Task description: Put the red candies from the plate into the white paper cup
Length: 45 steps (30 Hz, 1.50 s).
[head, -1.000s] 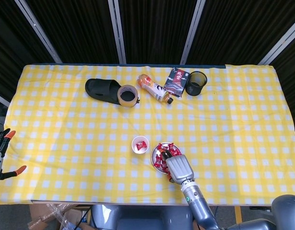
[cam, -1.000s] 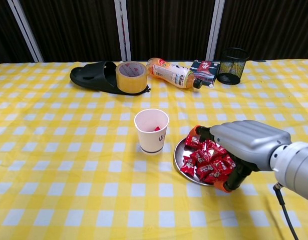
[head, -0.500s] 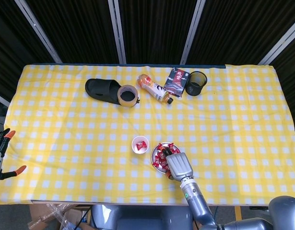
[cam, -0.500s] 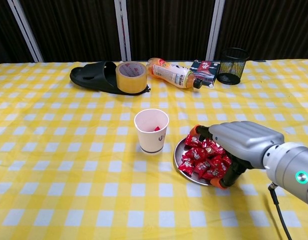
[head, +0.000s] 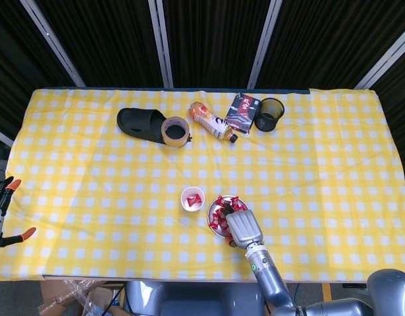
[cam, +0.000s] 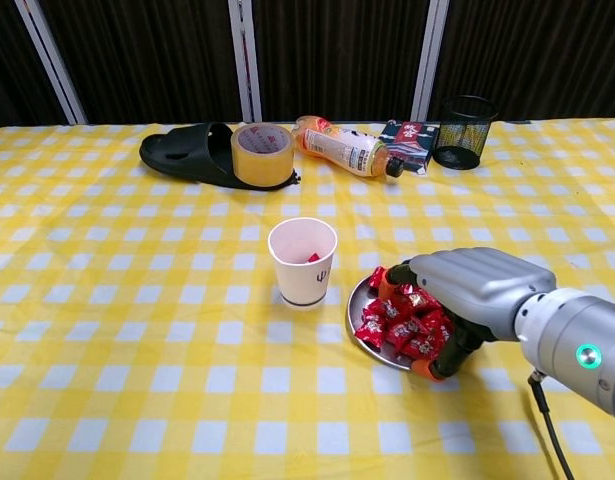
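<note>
The white paper cup (cam: 303,262) stands upright mid-table, and a red candy shows inside it. Just right of it lies a small metal plate (cam: 354,318) heaped with red candies (cam: 392,322). My right hand (cam: 477,290) lies over the plate's right half, fingers curled down into the pile and orange fingertips at the plate's near and far rims. Whether it grips a candy is hidden. From the head view, the cup (head: 192,198), plate (head: 213,222) and right hand (head: 242,228) sit near the front edge. My left hand (head: 0,209) hangs off the table's left side, fingers spread, holding nothing.
Along the back of the table lie a black slipper (head: 137,122), a tape roll (head: 176,131), an orange bottle on its side (head: 212,122), a red packet (head: 243,110) and a black mesh pen cup (head: 269,114). The table's front edge runs close below the plate.
My right hand has barely moved over the plate, and the candies look about the same. The cup and the left hand have not moved.
</note>
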{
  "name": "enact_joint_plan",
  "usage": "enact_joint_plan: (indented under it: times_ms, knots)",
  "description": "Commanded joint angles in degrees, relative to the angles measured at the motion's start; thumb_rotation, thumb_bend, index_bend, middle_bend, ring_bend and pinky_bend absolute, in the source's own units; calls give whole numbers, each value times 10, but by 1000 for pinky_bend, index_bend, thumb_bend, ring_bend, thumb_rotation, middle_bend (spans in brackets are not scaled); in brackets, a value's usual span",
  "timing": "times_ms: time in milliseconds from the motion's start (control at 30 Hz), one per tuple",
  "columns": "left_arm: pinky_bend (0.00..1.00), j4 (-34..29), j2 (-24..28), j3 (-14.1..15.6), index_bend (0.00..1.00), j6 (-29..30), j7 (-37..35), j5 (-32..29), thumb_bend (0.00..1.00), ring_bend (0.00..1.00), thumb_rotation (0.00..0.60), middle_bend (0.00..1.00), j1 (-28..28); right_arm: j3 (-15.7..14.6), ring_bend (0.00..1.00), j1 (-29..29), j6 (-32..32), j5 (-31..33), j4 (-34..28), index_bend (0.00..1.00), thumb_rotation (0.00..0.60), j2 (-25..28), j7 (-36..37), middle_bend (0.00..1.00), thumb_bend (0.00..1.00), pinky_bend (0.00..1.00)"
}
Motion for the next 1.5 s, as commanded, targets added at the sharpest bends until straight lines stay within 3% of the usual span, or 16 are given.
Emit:
enact_joint_plan:
  times_ms: [33,367,733,1100,1267,1500]
  knots:
    - [0,0,0,0,0,0,0,0,37,0,600,0,0,2,779,0,-2,-4,3,372,600,-2,3,279,404,830]
    - [0,0,0,0,0,-1,-2,-1,37,0,600,0,0,3,782,1,-9,-3,15,416,600,-8,4,348,457,830]
    - [0,-1,1,-1,0,-1,-3,-1,38,0,600,0,0,1,782,0,-9,-1,12,218,600,-5,0,284,456,830]
    - [0,-3,2,-1,0,-2,-3,-3,37,0,600,0,0,1,782,-2,-12,9,22,213,600,-3,-3,283,456,830]
    - [0,-3,2,-1,0,-2,-4,-3,37,0,600,0,0,1,784,-3,-18,21,34,307,600,-5,-1,297,456,830]
    - [0,-4,3,-1,0,-4,-5,-5,38,0,600,0,0,-1,807,-5,-23,16,40,475,600,-7,6,489,456,830]
